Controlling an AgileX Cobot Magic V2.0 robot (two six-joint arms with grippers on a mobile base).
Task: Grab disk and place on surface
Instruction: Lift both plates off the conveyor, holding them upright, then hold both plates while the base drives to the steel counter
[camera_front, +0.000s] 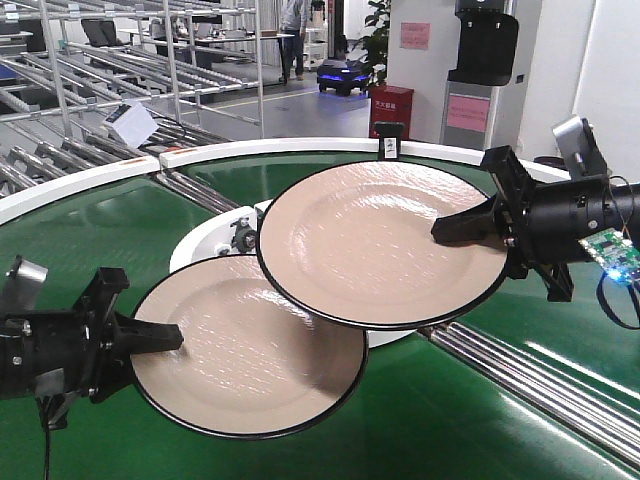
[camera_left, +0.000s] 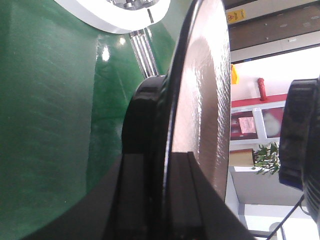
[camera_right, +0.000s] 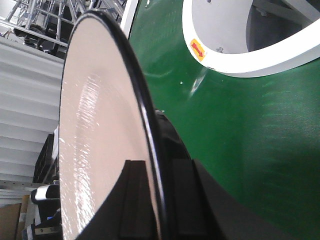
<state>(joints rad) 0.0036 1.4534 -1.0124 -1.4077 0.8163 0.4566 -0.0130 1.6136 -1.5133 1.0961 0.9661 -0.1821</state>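
Observation:
Two beige disks with black rims hang above the green belt. My left gripper (camera_front: 165, 340) is shut on the left edge of the lower disk (camera_front: 250, 360), which the left wrist view shows edge-on as a disk (camera_left: 205, 90) pinched in the left gripper (camera_left: 167, 157). My right gripper (camera_front: 450, 228) is shut on the right edge of the higher disk (camera_front: 385, 240), which overlaps the lower disk's far edge. In the right wrist view this disk (camera_right: 100, 130) sits in the right gripper (camera_right: 157, 165). The surface is in view.
The green ring conveyor belt (camera_front: 80, 240) with white rims lies under both disks, around a white hub (camera_front: 205, 245). Steel roller rails (camera_front: 530, 370) cross at the right. Metal racks (camera_front: 100, 60) stand behind on the left.

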